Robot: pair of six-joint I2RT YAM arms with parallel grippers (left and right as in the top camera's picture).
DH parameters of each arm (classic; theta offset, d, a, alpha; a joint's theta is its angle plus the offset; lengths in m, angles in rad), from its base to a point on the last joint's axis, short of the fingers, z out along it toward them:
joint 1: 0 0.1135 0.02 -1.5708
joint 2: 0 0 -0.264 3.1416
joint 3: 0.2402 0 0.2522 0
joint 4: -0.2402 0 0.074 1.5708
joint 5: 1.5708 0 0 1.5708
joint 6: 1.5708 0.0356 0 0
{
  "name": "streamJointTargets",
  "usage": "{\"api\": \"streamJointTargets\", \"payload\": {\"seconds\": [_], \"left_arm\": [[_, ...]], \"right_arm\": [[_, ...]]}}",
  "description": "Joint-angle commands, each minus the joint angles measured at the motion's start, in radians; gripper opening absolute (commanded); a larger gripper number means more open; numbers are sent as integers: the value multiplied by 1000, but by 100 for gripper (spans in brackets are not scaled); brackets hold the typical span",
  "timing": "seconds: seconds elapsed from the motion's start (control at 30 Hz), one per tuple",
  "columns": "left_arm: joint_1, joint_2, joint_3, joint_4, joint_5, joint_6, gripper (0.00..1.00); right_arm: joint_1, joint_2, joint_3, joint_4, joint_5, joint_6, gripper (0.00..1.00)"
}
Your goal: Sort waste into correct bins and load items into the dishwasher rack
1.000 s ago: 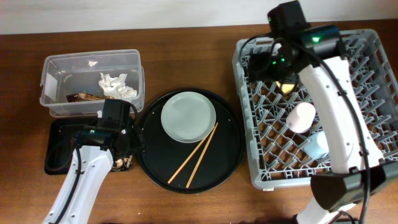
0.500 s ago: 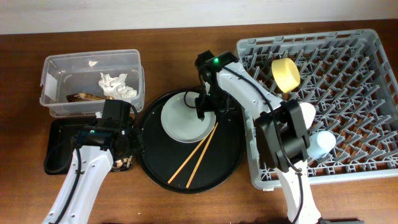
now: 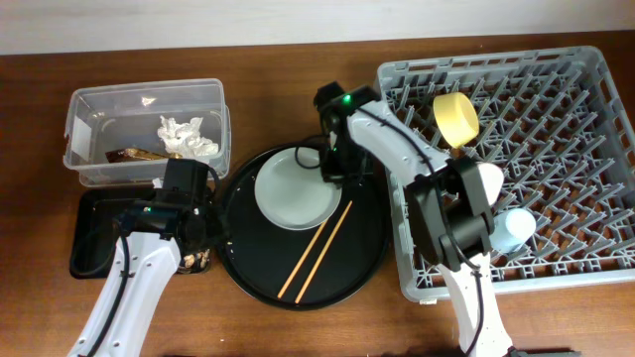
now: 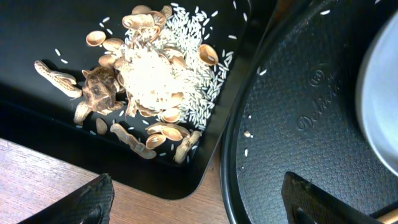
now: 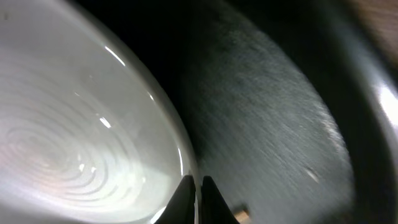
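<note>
The pale grey-green plate [image 3: 293, 193] lies on the round black tray [image 3: 248, 248]. My right gripper [image 3: 332, 171] is shut on the plate's right rim; in the right wrist view the rim [image 5: 186, 155] runs between the closed fingertips of the gripper [image 5: 196, 190]. Wooden chopsticks [image 3: 317, 250] lie beside the plate. The yellow bowl [image 3: 454, 117], pink cup [image 3: 488, 180] and blue cup [image 3: 518, 228] sit in the grey rack [image 3: 496, 57]. My left gripper [image 4: 199, 205] stands open and empty over the gap between the shallow black tray [image 4: 50, 25], which holds food scraps [image 4: 146, 78], and the round tray [image 4: 298, 124].
The clear tub [image 3: 99, 109] at the back left holds white napkins [image 3: 187, 137] and a brown wrapper [image 3: 134, 154]. The shallow black tray [image 3: 99, 228] sits in front of it. The rack fills the right side of the table.
My right arm came from over the rack down to the plate and its jaws closed on the rim. The plate and chopsticks have shifted slightly. The left arm has not moved.
</note>
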Motion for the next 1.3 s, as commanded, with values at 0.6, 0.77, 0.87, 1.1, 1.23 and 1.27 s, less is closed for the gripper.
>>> {"api": "streamJointTargets", "payload": {"seconds": [0.6,0.77,0.87,1.1,1.23,1.27], "left_arm": [[4,-15,-3,2,-11,-13,86],[4,-15,-3,10,-11,-13,86],[4,-15,-3,10,-10,-13,86],[4,-15,-3,10,-11,-13,92],[4,-15,-3,9,-11,-12,93],[4,-15,-3,9,-11,-12,93]], "right_arm": [[-98,-439,-164,-26,927,33,4],[-98,-439,-175,35,595,32,29],[-98,-449,-129,43,573,28,67],[-121,-607,-23,-221,49,24,91],[79,-607,-343,-103,14,124,91],[123,-607,-433,-27,7,151,91]]}}
